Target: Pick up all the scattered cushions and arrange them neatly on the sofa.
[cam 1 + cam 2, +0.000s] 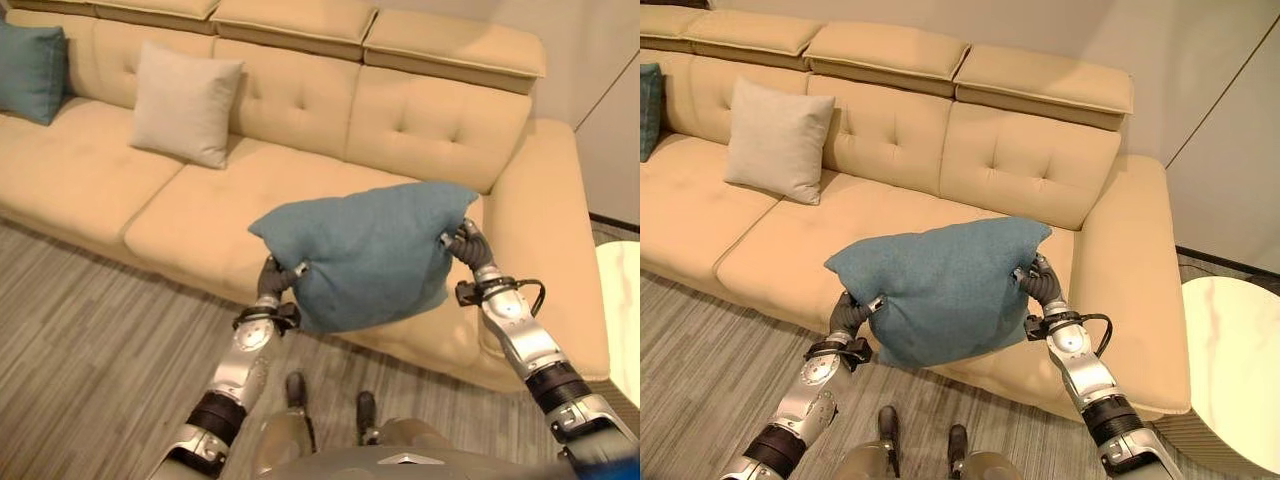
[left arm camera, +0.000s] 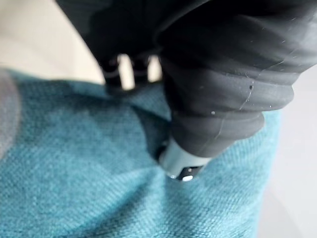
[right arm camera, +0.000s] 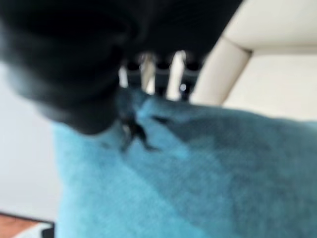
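We hold a plump teal fabric cushion [image 1: 370, 252] in the air between our two hands, just above the front edge of the wide cream upholstered sofa [image 1: 330, 110] and over its right-hand seat. Our left hand [image 1: 272, 281] grips the cushion's lower left edge, and our right hand [image 1: 466, 243] grips its upper right corner, so the cushion hangs tilted, higher on the right side.

In the left wrist view, our left hand's [image 2: 183, 166] thumb presses into the teal weave and dents it, while the dark fingers curl over the cushion's far edge, so the fabric sits pinched between thumb and fingers. In the right wrist view, our right hand's [image 3: 130, 130] thumb digs into the cloth and gathers small creases around it, and the fingers [image 3: 148, 74] wrap over the top edge behind; the cushion edge lies clamped between them too. Both hands are closed firmly on the cushion, with its bulk spreading out past the fingertips towards the middle.

On the sofa, well apart from us, a square beige cushion [image 1: 186, 103] leans upright against the backrest on the left-hand seat. Further left, a second teal cushion [image 1: 30, 72] stands against the backrest at the sofa's far end. Grey striped wood-look flooring [image 1: 90, 360] runs in front of the sofa, and a pale round tabletop [image 1: 1232, 370] sits beside the sofa's right arm.
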Controlling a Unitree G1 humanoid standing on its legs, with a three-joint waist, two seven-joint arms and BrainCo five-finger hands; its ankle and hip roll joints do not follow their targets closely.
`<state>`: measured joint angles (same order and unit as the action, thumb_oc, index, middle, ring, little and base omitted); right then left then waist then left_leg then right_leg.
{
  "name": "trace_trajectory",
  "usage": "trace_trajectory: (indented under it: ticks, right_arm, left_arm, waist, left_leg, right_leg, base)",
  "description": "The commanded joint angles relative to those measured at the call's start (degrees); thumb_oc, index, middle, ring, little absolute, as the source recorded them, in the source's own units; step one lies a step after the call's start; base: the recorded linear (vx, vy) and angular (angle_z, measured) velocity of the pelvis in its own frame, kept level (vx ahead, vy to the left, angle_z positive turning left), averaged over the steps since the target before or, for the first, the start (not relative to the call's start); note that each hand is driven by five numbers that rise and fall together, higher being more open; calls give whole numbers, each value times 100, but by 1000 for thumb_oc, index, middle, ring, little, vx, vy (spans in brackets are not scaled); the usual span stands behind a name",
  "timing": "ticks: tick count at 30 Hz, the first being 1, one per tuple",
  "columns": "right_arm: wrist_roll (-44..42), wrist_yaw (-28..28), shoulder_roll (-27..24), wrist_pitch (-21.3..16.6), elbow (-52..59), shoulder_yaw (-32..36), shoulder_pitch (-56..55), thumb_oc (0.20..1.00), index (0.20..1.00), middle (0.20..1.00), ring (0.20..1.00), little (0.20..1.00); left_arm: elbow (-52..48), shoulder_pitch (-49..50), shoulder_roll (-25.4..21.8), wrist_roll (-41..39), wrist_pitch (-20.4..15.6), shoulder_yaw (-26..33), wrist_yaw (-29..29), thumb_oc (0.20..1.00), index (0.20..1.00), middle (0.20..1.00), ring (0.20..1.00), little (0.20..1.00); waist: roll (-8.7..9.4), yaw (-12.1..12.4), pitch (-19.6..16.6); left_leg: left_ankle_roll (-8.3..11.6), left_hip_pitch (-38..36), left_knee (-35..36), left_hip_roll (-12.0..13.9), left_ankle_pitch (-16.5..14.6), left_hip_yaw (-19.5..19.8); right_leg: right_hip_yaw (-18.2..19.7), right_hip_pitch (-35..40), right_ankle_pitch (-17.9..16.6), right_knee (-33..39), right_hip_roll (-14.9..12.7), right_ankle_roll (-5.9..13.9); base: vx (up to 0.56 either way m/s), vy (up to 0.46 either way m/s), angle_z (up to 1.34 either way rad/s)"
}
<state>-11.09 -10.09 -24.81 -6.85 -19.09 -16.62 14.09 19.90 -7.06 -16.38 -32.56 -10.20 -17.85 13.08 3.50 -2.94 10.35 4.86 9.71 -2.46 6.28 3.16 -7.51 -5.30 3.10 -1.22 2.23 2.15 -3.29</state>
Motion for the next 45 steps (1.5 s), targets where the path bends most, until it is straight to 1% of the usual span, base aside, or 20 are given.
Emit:
trace_trajectory:
  ticks: [1,3,4,6,9,13,17,20,24,26,28,30,31,35,37,38,39,40,44,45]
  right_arm:
    - [64,91,295,-641,592,-15,314,200,200,200,200,200]
    - [153,107,372,-608,602,-79,376,200,200,200,200,200]
    - [154,107,373,-607,602,-79,376,200,200,200,200,200]
    - [192,133,465,-597,631,-185,511,200,200,200,200,200]
    - [189,163,550,-586,603,-270,603,200,200,200,200,200]
    - [97,278,572,-600,534,-388,760,200,200,200,200,200]
    - [59,303,558,-629,455,-420,773,200,200,200,200,200]
    - [58,324,556,-629,417,-417,743,200,200,200,200,200]
    - [110,366,485,-614,465,-351,569,200,200,200,200,200]
    - [110,350,399,-609,502,-289,547,200,200,200,200,200]
    - [92,320,260,-628,640,-158,463,200,200,200,200,200]
    - [42,293,197,-645,691,-116,426,200,200,200,200,200]
    - [-23,264,196,-629,708,-111,390,200,200,200,200,200]
    - [-76,255,183,-608,752,-61,348,200,200,200,200,200]
    - [-31,225,189,-610,717,-80,353,200,200,200,200,200]
    - [-25,205,219,-625,682,-104,356,200,200,200,200,200]
    - [-25,205,219,-625,682,-104,356,200,200,200,200,200]
    - [-37,188,246,-608,648,-132,393,200,200,200,200,200]
    - [9,223,250,-575,679,-81,370,200,200,200,200,200]
    - [27,225,276,-559,690,-83,408,200,200,200,200,200]
  left_arm:
    - [-578,-493,174,127,-548,-175,-393,200,200,200,200,200]
    - [-659,-430,165,127,-544,-200,-421,200,200,200,200,200]
    - [-659,-430,164,127,-544,-200,-421,200,200,200,200,200]
    - [-703,-459,96,133,-548,-235,-371,200,200,200,200,200]
    - [-745,-446,9,227,-556,-220,-356,200,200,200,200,200]
    - [-777,-279,-50,223,-583,-49,-369,200,200,200,200,200]
    - [-772,-188,-9,253,-570,33,-377,200,200,200,200,200]
    - [-786,-135,16,269,-559,70,-376,200,200,200,200,200]
    - [-726,-83,89,305,-567,26,-445,200,200,200,200,200]
    - [-708,-135,145,191,-568,13,-505,200,200,200,200,200]
    - [-666,-255,189,151,-559,-44,-554,200,200,200,200,200]
    - [-639,-297,219,117,-557,-97,-556,200,200,200,200,200]
    - [-645,-341,246,39,-557,-113,-500,200,200,200,200,200]
    - [-715,-362,200,46,-536,-62,-455,200,200,200,200,200]
    - [-728,-386,187,86,-537,-55,-407,200,200,200,200,200]
    - [-775,-378,193,136,-553,-43,-361,200,200,200,200,200]
    - [-775,-378,193,136,-553,-43,-361,200,200,200,200,200]
    - [-826,-356,186,132,-563,-6,-326,200,200,200,200,200]
    - [-814,-283,188,127,-554,43,-377,200,200,200,200,200]
    - [-833,-284,179,128,-550,32,-394,200,200,200,200,200]
  waist:
    - [-41,39,-465]
    - [-39,95,-507]
    - [-36,107,-505]
    - [-61,98,-430]
    - [-72,116,-400]
    - [-55,121,-424]
    - [22,80,-480]
    - [12,78,-480]
    - [16,-22,-524]
    - [-6,-29,-554]
    - [36,-108,-546]
    - [84,-119,-486]
    - [125,-26,-404]
    - [202,30,-405]
    - [171,113,-400]
    - [133,194,-374]
    - [134,194,-371]
    - [83,260,-348]
    - [-17,235,-433]
    - [-56,256,-491]
  left_leg:
    - [7,-295,27,-169,233,-223]
    - [-149,-490,-26,-320,51,-334]
    - [-151,-495,-26,-321,46,-347]
    - [-329,-594,-85,-360,-117,-565]
    - [-369,-745,-36,-379,-224,-723]
    - [-369,-1044,191,-477,-334,-900]
    - [-376,-1289,366,-617,-444,-931]
    - [-365,-1384,442,-634,-466,-978]
    - [-368,-1436,392,-707,-581,-936]
    - [-306,-1391,138,-713,-710,-939]
    - [-144,-1122,-787,-562,-940,-1010]
    - [51,-919,-1479,-371,-791,-1038]
    - [156,-701,-1871,-306,-570,-785]
    - [-2,-467,-1293,-249,-675,-725]
    - [22,-237,-789,-160,-295,-526]
    - [114,-141,-295,-109,74,-241]
    - [114,-147,-290,-110,76,-242]
    - [199,-43,-85,-27,290,-7]
    - [179,-292,68,-4,286,-161]
    - [76,-416,48,-103,197,-147]
  right_leg:
    - [82,69,414,-493,-413,827]
    - [261,40,400,-728,-593,975]
    - [274,35,405,-738,-595,978]
    - [301,-390,182,-1657,-743,1194]
    - [171,-705,136,-1925,-788,1223]
    - [-393,-1013,-40,-1257,-755,1122]
    - [-696,-1084,-342,-542,-642,1147]
    - [-924,-1204,-453,-466,-630,1179]
    - [-754,-1097,-426,-390,-600,1151]
    - [-831,-999,-387,-328,-627,1107]
    - [-955,-837,-271,-308,-690,1019]
    - [-1019,-644,-203,-256,-698,922]
    - [-1013,-427,-148,-158,-666,855]
    - [-949,-270,-95,-78,-704,916]
    - [-832,-186,-46,-75,-635,932]
    - [-701,-55,29,-37,-582,930]
    - [-702,-50,29,-37,-583,930]
    - [-555,55,127,-51,-567,923]
    - [-497,194,270,-148,-601,948]
    - [-420,204,323,-310,-717,987]
  base:
    - [247,200,-33]
    - [251,243,-58]
    - [175,214,-71]
    - [95,194,-67]
    - [81,155,-45]
    - [102,76,-60]
    - [141,10,-32]
    - [133,-29,-22]
    - [171,-79,-9]
    - [162,-82,-2]
    - [152,-127,10]
    - [172,-126,34]
    - [189,-86,25]
    - [143,-3,-6]
    - [234,78,11]
    - [192,79,-6]
    - [261,130,-32]
    - [138,76,-40]
    - [233,179,-52]
    - [143,141,-21]
